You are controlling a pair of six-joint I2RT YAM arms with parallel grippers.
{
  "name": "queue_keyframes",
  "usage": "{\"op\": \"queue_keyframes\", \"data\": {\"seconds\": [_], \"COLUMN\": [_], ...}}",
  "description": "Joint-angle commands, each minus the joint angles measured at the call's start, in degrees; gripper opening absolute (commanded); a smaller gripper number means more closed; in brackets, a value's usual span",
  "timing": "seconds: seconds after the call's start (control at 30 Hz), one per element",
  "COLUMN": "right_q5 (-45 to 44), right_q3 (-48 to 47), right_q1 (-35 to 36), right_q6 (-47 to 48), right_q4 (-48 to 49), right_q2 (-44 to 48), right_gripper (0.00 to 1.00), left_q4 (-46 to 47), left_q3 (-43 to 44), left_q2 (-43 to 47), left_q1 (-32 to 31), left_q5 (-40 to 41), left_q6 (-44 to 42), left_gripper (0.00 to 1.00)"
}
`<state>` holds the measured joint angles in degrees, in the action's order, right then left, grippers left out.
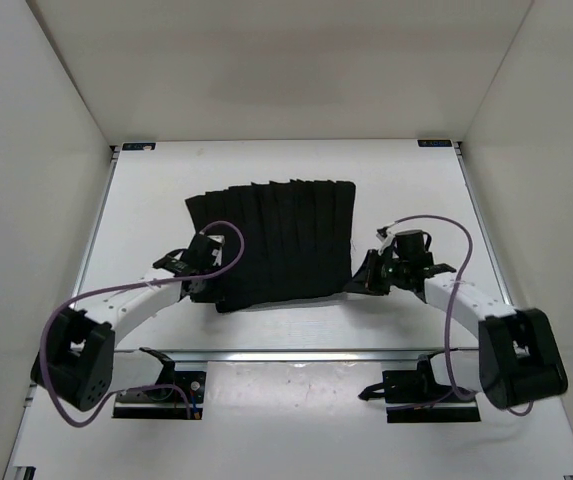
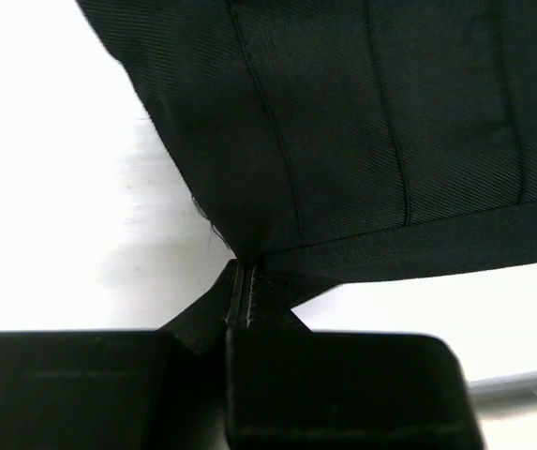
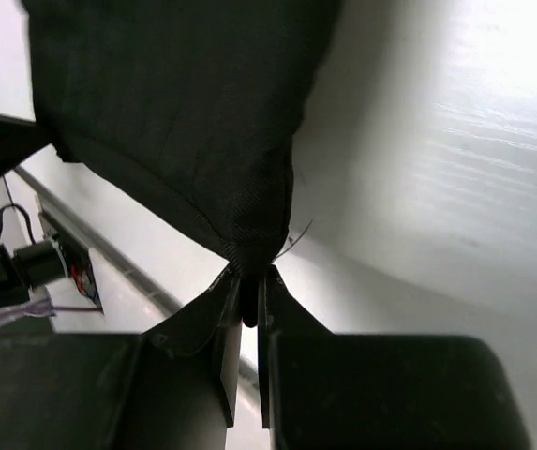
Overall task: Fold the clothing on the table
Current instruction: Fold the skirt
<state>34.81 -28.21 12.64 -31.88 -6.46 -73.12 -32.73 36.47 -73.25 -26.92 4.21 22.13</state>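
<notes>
White walls enclose the table (image 1: 416,190); the clothing (image 1: 276,240) lies spread at its centre, the left gripper (image 1: 206,288) at its near-left corner and the right gripper (image 1: 354,282) at its near-right corner. Left wrist view: the jaws pinch that corner. Right wrist view: the jaws are pressed onto the corner's tip.

Black pleated clothing (image 1: 276,240) lies spread on the white table (image 1: 146,200), pleats running front to back, near corners pinched.

Reach inward from the near left and right, wrists low; left gripper (image 2: 240,286) and right gripper (image 3: 247,286) both pinched closed.
</notes>
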Motion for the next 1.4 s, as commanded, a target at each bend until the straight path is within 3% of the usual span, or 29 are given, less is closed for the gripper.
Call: {"op": "queue_keyframes", "data": {"seconds": [0.0,0.1,0.23,0.37,0.47,0.53,0.6,0.7,0.83,1.0,1.2,1.37], "right_q5": [-1.31,-3.17,2.10,2.29,1.25,-2.19,-3.00,2.44,3.34,2.20,2.90,0.87], "right_q3": [-7.72,-16.59,-30.03,-61.20,-70.21,-70.68,-65.16,-47.62,-31.93,-12.43,-6.87,-4.14], "right_q1": [-0.87,-1.65,-3.94,-2.71,-1.14,-0.34,-0.95,-4.90,-5.88,-5.61,-4.65,-4.02], "right_q6": [7.95,10.51,10.43,14.03,18.41,21.40,21.42,16.78,11.15,7.89,8.85,7.10], "right_q4": [-14.60,-16.67,-9.46,-12.17,-14.01,-14.54,-12.62,-5.35,-1.54,-1.53,-17.41,-26.40], "right_q2": [7.80,7.48,-2.87,-14.13,-14.86,-13.02,-9.78,-6.08,-2.03,3.41,12.03,23.35], "right_gripper": [0.00,0.00,0.00,0.00,0.00,0.00,0.00,0.00,0.00,0.00,0.00,0.00], "left_q4": [-2.69,-0.59,0.57,-2.60,-1.64,0.64,4.15,9.95,11.55,12.61,2.34,-6.98], "left_q3": [2.20,7.28,24.58,57.76,66.78,64.19,56.29,36.20,16.93,-0.57,-5.09,-5.71], "left_q2": [6.10,8.05,-1.43,-14.61,-14.55,-9.92,-4.64,3.36,6.28,10.31,19.78,32.89], "left_q1": [3.44,9.50,14.16,17.32,18.66,17.70,17.51,17.33,15.32,12.25,6.45,7.31], "left_q5": [-4.18,-9.72,-13.69,-16.42,-18.53,-17.49,-16.60,-16.69,-15.72,-13.79,-13.52,-13.35], "left_q6": [-0.68,-1.38,-2.71,-2.10,-0.42,0.28,1.24,4.14,6.25,9.50,10.91,11.79], "left_gripper": [0.00,0.00,0.00,0.00,0.00,0.00,0.00,0.00,0.00,0.00,0.00,0.00]}}
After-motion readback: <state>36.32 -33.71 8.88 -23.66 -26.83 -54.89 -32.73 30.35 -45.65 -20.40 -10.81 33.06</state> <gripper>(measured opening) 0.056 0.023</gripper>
